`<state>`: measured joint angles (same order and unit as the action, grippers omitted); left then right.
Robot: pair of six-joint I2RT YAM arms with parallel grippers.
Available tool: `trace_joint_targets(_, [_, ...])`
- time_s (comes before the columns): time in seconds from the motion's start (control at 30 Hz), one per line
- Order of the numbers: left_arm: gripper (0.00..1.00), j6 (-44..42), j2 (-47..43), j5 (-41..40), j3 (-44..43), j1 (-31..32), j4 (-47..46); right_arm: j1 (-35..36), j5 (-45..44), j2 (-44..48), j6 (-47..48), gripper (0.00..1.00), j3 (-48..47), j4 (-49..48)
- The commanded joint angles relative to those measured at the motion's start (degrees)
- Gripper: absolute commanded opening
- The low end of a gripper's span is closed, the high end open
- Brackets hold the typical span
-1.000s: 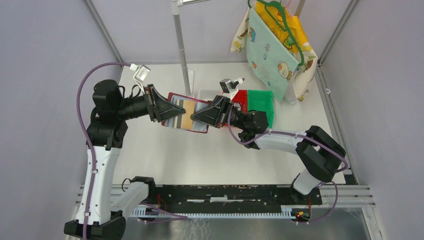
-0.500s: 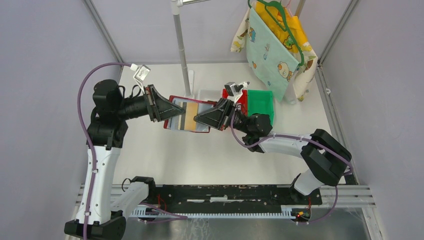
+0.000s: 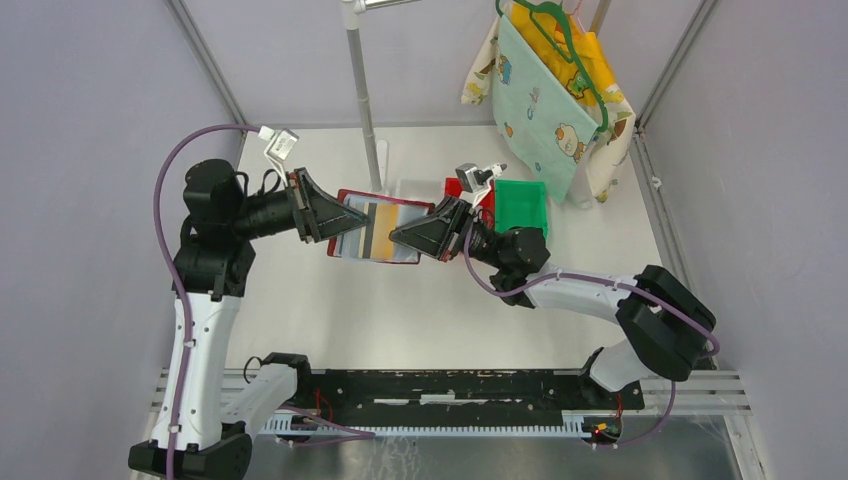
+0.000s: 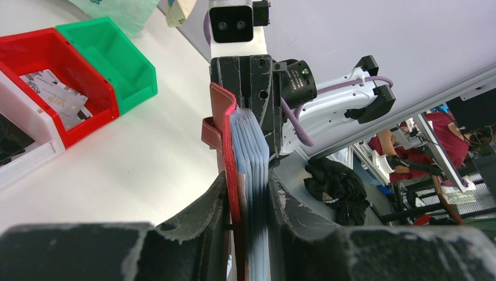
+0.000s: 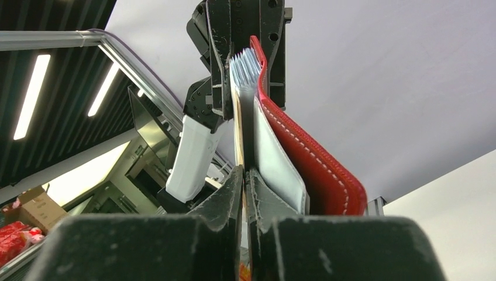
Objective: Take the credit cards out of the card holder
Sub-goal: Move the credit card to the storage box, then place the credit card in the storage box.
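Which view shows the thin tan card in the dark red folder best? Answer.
Top external: thin tan card shows its face. Right wrist shows only its edge, pinched by the right gripper; left wrist hides it.

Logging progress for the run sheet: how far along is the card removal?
Done: a few cards lie in the red bin. In hand: the left tool clamps the card holder; the right tool is shut on a tan card by its edge, not yet clear of the sleeves. Left: pull it free, bin it, check the sleeves for more.
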<state>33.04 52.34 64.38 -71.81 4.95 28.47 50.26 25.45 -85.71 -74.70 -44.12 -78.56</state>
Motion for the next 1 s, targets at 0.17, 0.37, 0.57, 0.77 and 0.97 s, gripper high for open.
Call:
trace_joint_targets(0.17, [0.02, 1.7, -1.7, -2.9, -2.3, 0.2, -2.0, 0.9, 0.0, -3.7, -6.5, 0.28, -4.5, -8.8])
trace_joint_targets(0.37, [0.02, -0.6, -1.2, -4.1, -3.1, 0.2, 0.0, 1.0, -0.1, -2.4, -5.6, 0.07, -4.8, -6.9])
trace_joint_targets(0.57, [0.02, -6.0, -0.6, -6.9, -5.5, 0.2, 3.2, -1.6, 1.0, 1.1, -4.2, 0.0, -0.9, -4.2])
trace_joint_targets(0.77, [0.02, -13.7, -0.2, -10.4, -6.9, 0.2, 6.5, -9.9, 6.1, 10.6, 2.4, 0.0, 3.9, 9.3])
trace_joint_targets(0.97, [0.02, -18.3, 0.2, -13.7, -6.4, 0.2, 8.4, -21.1, 12.5, 20.2, 14.3, 0.0, 3.0, 34.9])
